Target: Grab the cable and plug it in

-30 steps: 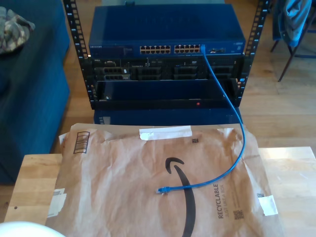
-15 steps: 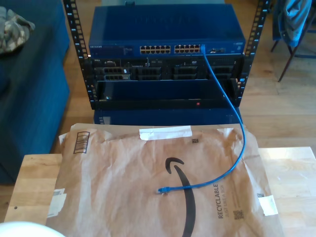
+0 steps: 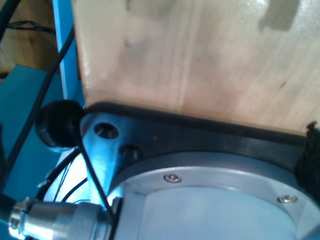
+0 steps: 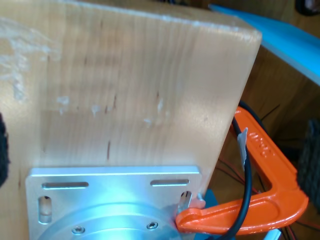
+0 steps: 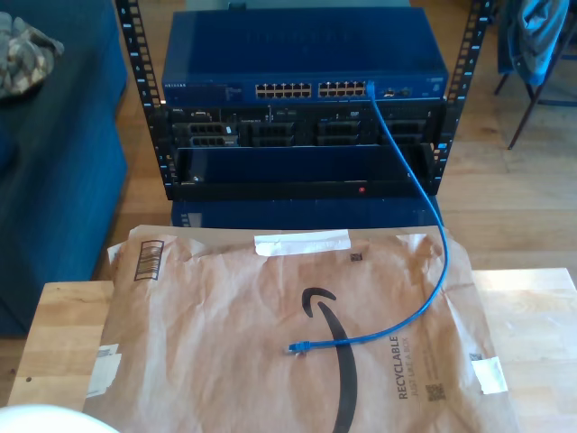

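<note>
1. Cable (image 5: pixel 416 262): a thin bright blue patch lead. One end sits plugged into the last port at the exterior view's right of the upper row on the blue network switch (image 5: pixel 305 54), in the upper middle of the frame.
2. From that port the cable drops diagonally across the front of the black rack units (image 5: pixel 302 144), passes over the far edge of the surface, then curves back toward the middle of the frame.
3. Its free plug (image 5: pixel 296 347) lies loose on the brown paper mailer (image 5: pixel 270 307), just beside the printed black smile-arrow, in the lower middle of the exterior view.
4. The mailer covers most of the light wooden surface (image 5: pixel 532 316); bare wood shows at the lower left and lower right of the exterior view. A white label (image 5: pixel 302 243) is stuck near the mailer's far edge.
5. The first wrist view looks down on pale wood, a black base plate (image 3: pixel 200 135) and a round metal flange; I cannot tell how my first gripper's fingers stand.
6. The second wrist view looks at pale wood, a slotted silver mounting plate (image 4: pixel 112 192) and an orange clamp (image 4: pixel 255 200) gripping the board edge, with a black wire crossing it; the opening of my second gripper's fingers cannot be told either.
</note>
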